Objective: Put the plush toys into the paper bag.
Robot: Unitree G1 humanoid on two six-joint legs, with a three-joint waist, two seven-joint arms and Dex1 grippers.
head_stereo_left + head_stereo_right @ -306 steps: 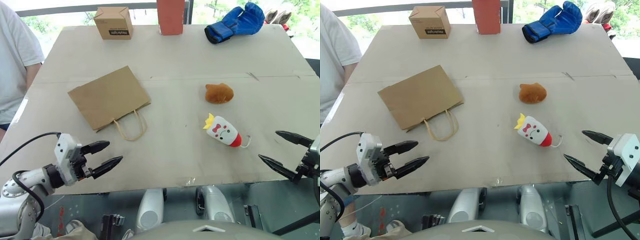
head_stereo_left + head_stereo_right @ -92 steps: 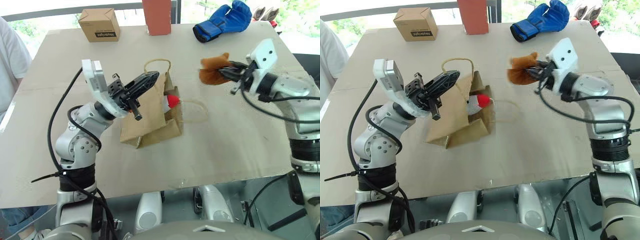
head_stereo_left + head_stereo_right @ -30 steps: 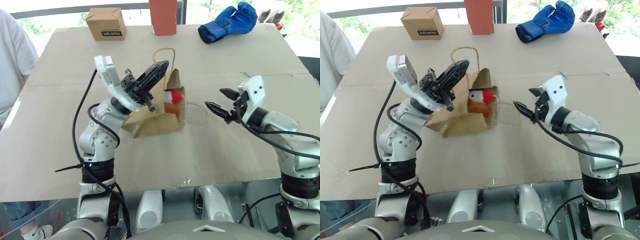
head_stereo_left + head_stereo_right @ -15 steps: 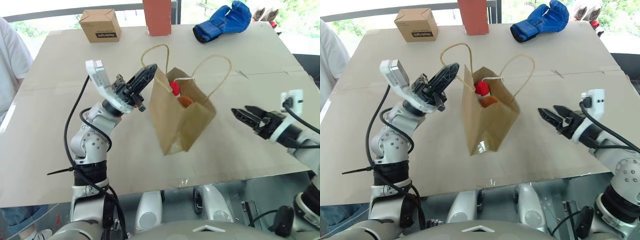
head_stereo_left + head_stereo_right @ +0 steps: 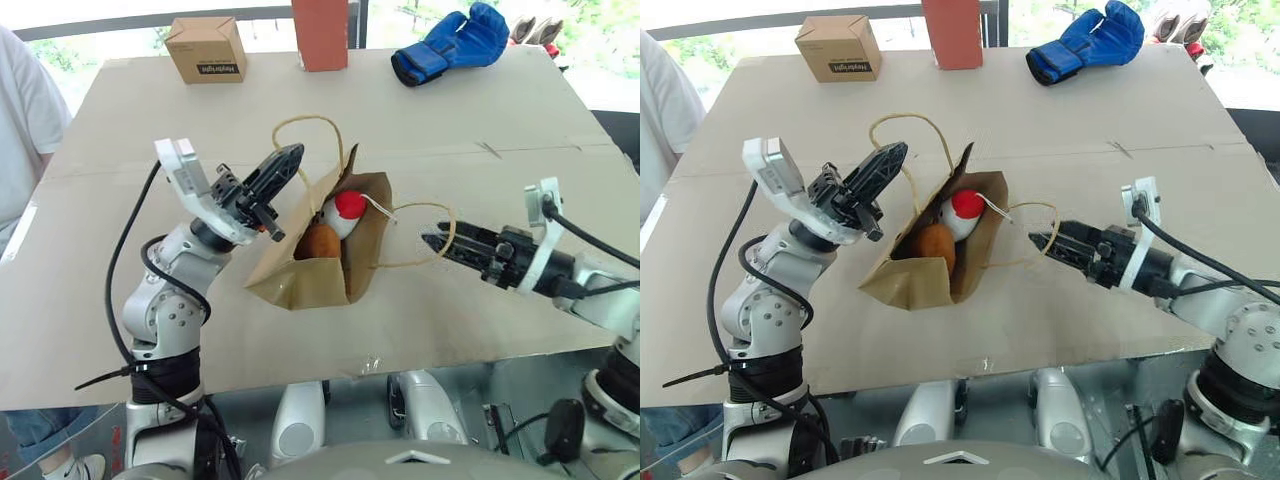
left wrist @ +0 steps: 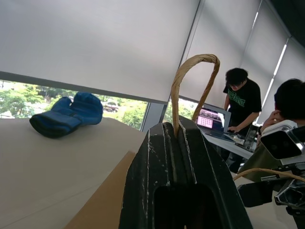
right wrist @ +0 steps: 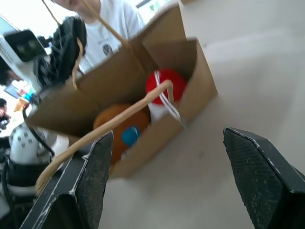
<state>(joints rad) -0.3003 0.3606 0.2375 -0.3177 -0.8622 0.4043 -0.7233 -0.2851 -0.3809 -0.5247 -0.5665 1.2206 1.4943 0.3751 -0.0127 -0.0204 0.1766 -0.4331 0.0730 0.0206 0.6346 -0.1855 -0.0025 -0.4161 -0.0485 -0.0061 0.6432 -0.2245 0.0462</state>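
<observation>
The left gripper point(image 6: 177, 143) is pinching a brown paper loop handle point(image 6: 193, 81) between its two black fingers point(image 6: 155, 181). The handle is sticking up above them. A blue boxing glove point(image 6: 66, 115) is lying far off on the table point(image 6: 52, 162). One person is standing and another is sitting by a laptop point(image 6: 213, 121).

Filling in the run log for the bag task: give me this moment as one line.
left gripper: shut on paper bag handle | right gripper: open, empty | brown plush: in bag | white plush: in bag
</observation>
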